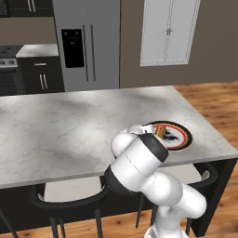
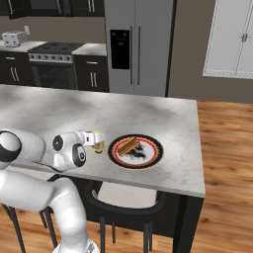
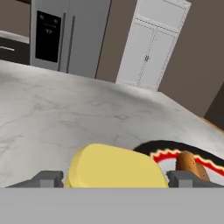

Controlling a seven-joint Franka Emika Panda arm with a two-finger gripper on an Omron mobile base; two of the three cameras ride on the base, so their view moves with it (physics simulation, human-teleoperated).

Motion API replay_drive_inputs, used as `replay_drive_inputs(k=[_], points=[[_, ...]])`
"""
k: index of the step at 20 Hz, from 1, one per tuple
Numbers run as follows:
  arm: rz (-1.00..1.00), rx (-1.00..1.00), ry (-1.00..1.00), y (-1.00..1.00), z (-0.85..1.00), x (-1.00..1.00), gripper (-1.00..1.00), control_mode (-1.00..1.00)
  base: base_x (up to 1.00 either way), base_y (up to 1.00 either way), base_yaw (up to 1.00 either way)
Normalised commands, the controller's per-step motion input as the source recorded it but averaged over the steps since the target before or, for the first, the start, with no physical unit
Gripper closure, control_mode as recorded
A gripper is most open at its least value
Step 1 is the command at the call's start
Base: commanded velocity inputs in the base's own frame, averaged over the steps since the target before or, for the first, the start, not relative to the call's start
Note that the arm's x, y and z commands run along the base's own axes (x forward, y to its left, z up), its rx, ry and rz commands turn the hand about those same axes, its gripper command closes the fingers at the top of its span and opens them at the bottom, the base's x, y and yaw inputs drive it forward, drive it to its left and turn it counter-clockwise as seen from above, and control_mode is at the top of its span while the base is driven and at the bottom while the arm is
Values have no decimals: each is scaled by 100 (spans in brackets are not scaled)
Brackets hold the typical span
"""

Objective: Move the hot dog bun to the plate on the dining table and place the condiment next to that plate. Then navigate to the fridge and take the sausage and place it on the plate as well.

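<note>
Surface: marble dining table [image 2: 163, 118], kitchen behind.
Gripper [image 3: 114, 180]: jaws spread wide either side of the condiment [image 3: 114, 168].
Condiment: standing just left of the plate [image 2: 154, 159].
Bun [image 2: 128, 146]: on that plate.
Fridge [image 2: 138, 44]: far wall.

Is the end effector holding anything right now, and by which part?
Cannot tell for sure. The end effector stands wide with the condiment between its fingertips, at the bottle's sides, beside the plate; contact isn't visible.

Arm [image 1: 153, 181]: glossy white rounded shells, bulbous segments, dark grey-black bands at joints. Round dark cap on the wrist housing [image 2: 74, 148]. Small dark grey fingertips [image 3: 46, 178].
</note>
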Motion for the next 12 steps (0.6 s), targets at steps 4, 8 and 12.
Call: replay_drive_inputs(k=[4, 8, 12], points=[[0, 0, 0, 0, -33, 6, 100, -100, 0, 0, 0], [0, 0, 0, 0, -30, -22, -100, -100, 0, 0, 0], [0, 0, -1, 0, -6, -14, -100, -100, 0, 0, 0]])
